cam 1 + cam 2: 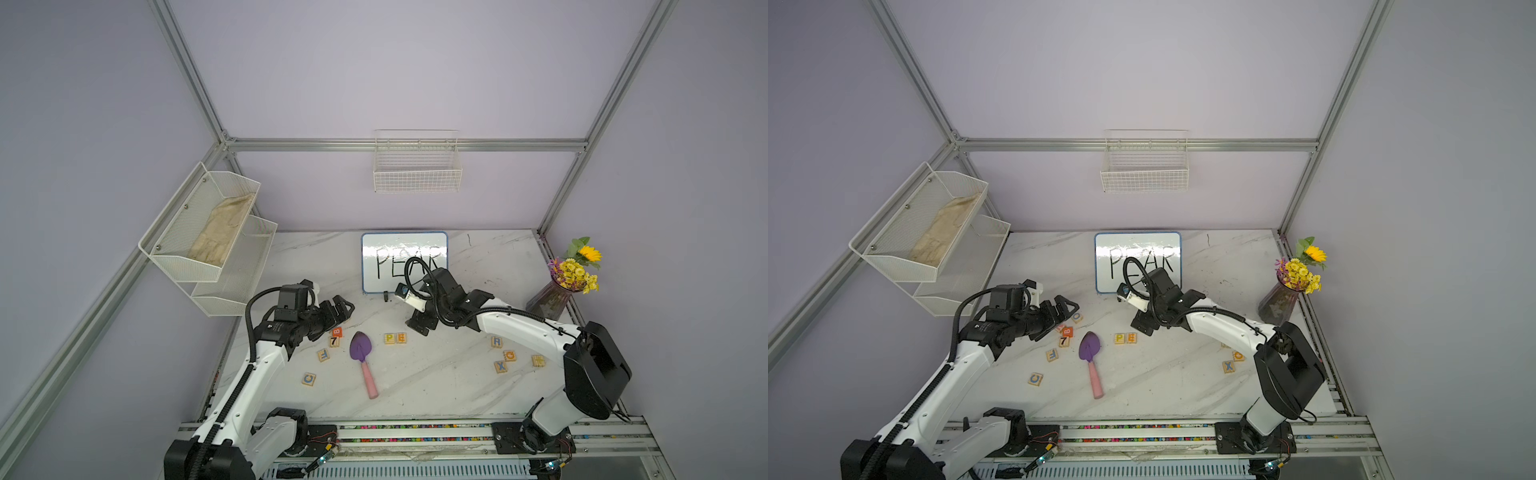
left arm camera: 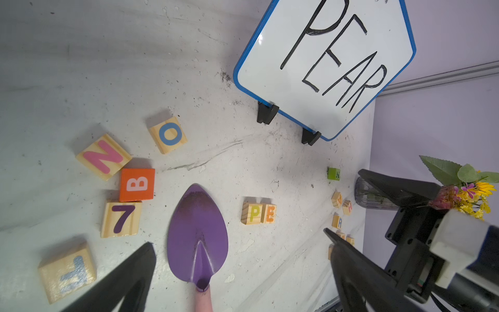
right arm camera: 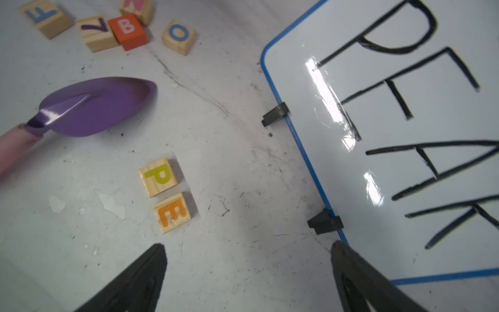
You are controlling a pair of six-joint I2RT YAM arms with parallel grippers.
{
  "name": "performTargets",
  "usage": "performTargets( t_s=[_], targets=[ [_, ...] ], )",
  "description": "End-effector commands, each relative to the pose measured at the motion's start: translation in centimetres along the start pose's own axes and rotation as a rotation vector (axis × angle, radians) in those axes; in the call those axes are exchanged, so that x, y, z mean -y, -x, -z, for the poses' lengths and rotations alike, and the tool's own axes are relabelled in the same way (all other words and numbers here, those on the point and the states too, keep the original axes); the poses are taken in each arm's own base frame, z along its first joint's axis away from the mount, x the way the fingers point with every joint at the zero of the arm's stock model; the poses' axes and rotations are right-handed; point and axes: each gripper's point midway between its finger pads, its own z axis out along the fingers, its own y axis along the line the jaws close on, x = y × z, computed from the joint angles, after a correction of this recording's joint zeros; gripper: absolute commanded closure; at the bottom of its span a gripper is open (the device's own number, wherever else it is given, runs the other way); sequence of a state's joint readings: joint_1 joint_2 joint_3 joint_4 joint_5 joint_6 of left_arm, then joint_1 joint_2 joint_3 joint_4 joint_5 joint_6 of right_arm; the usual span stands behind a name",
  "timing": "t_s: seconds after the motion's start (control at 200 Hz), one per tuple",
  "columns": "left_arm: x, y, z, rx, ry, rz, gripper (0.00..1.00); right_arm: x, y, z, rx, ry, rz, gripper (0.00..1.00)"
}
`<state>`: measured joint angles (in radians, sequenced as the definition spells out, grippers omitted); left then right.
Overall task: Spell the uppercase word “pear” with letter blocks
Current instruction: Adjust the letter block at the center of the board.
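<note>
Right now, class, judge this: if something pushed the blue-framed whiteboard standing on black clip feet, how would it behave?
The blue-framed whiteboard stands propped on two small black clip feet, so it would probably tip rather than slide. Its thin flat panel looks stiff and likely light.

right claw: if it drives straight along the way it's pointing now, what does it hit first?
Probably bare tabletop. The right claw, open and empty, aims into the gap between the E block and the whiteboard; neither sits squarely in line, though depth is hard to judge.
</note>
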<state>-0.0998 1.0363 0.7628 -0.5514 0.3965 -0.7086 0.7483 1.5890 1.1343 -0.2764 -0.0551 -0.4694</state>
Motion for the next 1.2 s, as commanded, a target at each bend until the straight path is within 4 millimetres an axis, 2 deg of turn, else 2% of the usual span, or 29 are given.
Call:
performTargets(
  t_s=[0.0,0.07,0.16,0.2,0.21,0.24,0.315,0.405,0.465,0.615,0.7,0.805,0.91,0.965,1.065,1.195],
  targets=[
    [3.1,2.3,0.5,0.054,-0.092,-0.088,0.00,4.3,0.6,2.1,0.009,-0.219,-0.300,0.03],
    [3.4,2.6,0.2,0.046,-0.099,-0.094,0.00,4.9,0.5,3.4,0.060,-0.265,-0.445,0.03],
    [3.9,3.0,-0.2,0.038,-0.109,-0.103,0.00,6.1,0.6,6.0,0.178,-0.332,-0.668,0.03],
    [4.0,3.2,-0.3,0.039,-0.116,-0.102,0.00,6.2,-0.2,6.3,0.201,-0.350,-0.781,0.03],
    [4.1,3.3,-0.3,0.040,-0.118,-0.102,0.00,6.3,0.0,7.1,0.226,-0.351,-0.812,0.02],
    [4.3,3.4,-0.4,0.041,-0.127,-0.103,0.00,6.3,-0.5,7.6,0.242,-0.356,-0.891,0.02],
    [5.0,3.6,-0.7,0.040,-0.158,-0.106,0.00,5.6,-2.7,7.4,0.200,-0.356,-1.056,0.03],
    [6.2,3.8,-0.9,0.047,-0.189,-0.126,0.00,4.2,-4.5,6.8,0.123,-0.368,-1.111,0.03],
    [6.9,4.0,-0.9,0.056,-0.202,-0.148,0.00,3.1,-4.9,6.6,0.116,-0.364,-1.136,0.02],
    [7.6,4.5,-1.4,0.055,-0.207,-0.166,0.00,-0.2,-5.3,6.6,0.105,-0.365,-1.212,0.03],
    [8.0,4.9,-1.7,0.060,-0.215,-0.169,0.00,-1.8,-4.8,6.9,0.132,-0.371,-1.214,0.02],
    [8.5,5.4,-1.9,0.064,-0.229,-0.176,0.00,-1.9,-4.4,9.3,0.182,-0.458,-1.196,0.02],
    [8.8,5.7,-2.2,0.063,-0.234,-0.182,0.00,-2.5,-2.7,9.6,0.304,-0.375,-1.203,0.02],
    [8.9,5.8,-2.3,0.065,-0.241,-0.186,0.00,-2.5,-2.5,9.8,0.325,-0.357,-1.205,0.02],
    [9.1,6.0,-2.7,0.066,-0.256,-0.190,0.00,-2.1,-3.1,10.5,0.342,-0.365,-1.268,0.02],
    [9.1,6.0,-3.4,0.056,-0.269,-0.193,0.00,0.4,-4.9,12.2,0.485,-0.469,-1.443,0.03]
  ],
)
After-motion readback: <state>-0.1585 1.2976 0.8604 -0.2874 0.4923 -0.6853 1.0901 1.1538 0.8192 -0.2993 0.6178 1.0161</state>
